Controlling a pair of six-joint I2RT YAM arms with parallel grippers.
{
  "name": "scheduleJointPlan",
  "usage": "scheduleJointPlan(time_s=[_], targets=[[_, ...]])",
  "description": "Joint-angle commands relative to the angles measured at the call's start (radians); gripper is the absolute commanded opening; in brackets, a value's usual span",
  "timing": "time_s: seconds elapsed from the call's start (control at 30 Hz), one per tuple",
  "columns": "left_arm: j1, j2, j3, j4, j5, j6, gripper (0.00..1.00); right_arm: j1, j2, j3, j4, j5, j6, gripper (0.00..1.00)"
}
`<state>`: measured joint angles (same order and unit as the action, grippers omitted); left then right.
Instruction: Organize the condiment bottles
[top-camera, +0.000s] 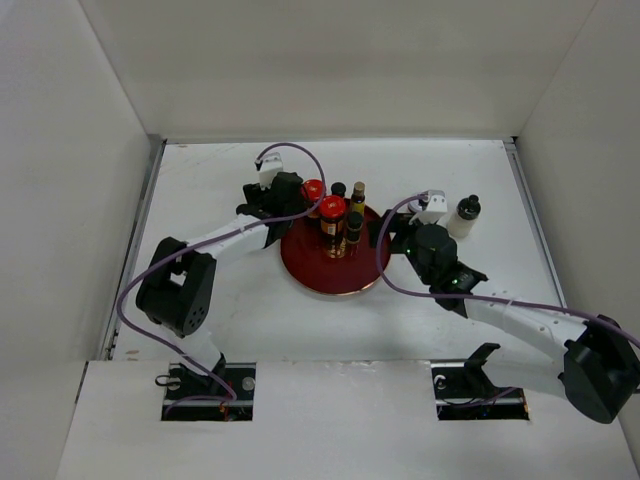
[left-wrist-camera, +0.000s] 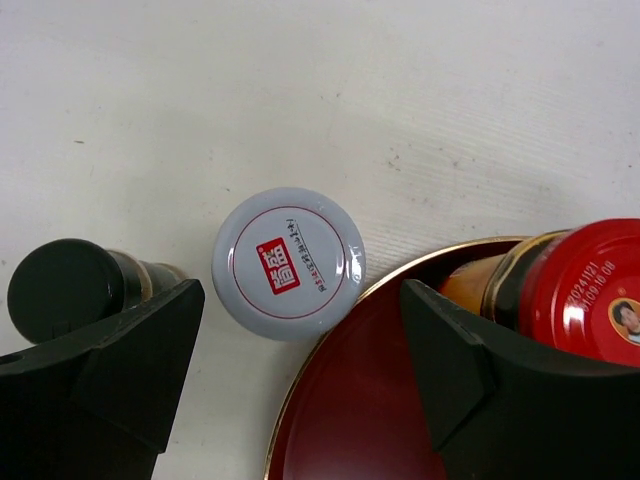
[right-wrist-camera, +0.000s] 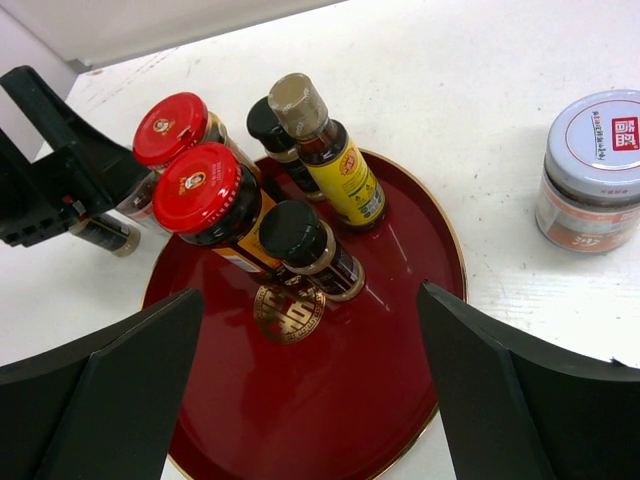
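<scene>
The red tray (right-wrist-camera: 300, 400) holds five bottles (right-wrist-camera: 340, 175), two red-capped; both arms' jaws gape empty.

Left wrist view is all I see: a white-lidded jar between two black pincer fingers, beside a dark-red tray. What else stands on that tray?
Observer: A slim amber bottle with a yellow label stands on the round dark-red tray.
Operator: Anything off the tray?
Observer: A white-bodied bottle with a black cap stands on the table to its right.
Operator: And the other arm?
Observer: The right pincer hangs open over the tray.
</scene>
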<state>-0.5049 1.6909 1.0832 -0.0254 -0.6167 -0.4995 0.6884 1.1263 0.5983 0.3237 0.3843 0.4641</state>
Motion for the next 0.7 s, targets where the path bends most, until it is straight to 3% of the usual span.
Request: scheduleJointPlan(time_s=[0.0,0.27,0.53,0.67], targets=[[0.019,0.022,0.053,0.032,-0.003,0.015,0.79,-0.003,-0.002,0.0,0.063,-0.009,0.008,0.95],[0.045,0.067,0.073,0.058,0.032,0.016,0.73,-0.003,0.026,0.011,0.063,-0.015,0.008,0.95],[0.044,0.032,0.05,0.082,0.035,0.026,0.45,-0.003,0.041,0.014,0.067,-0.027,0.011,0.95],[0.03,-0.036,0.031,0.082,0.026,0.03,0.41,-0.003,0.044,0.014,0.069,-0.03,0.013,0.95]])
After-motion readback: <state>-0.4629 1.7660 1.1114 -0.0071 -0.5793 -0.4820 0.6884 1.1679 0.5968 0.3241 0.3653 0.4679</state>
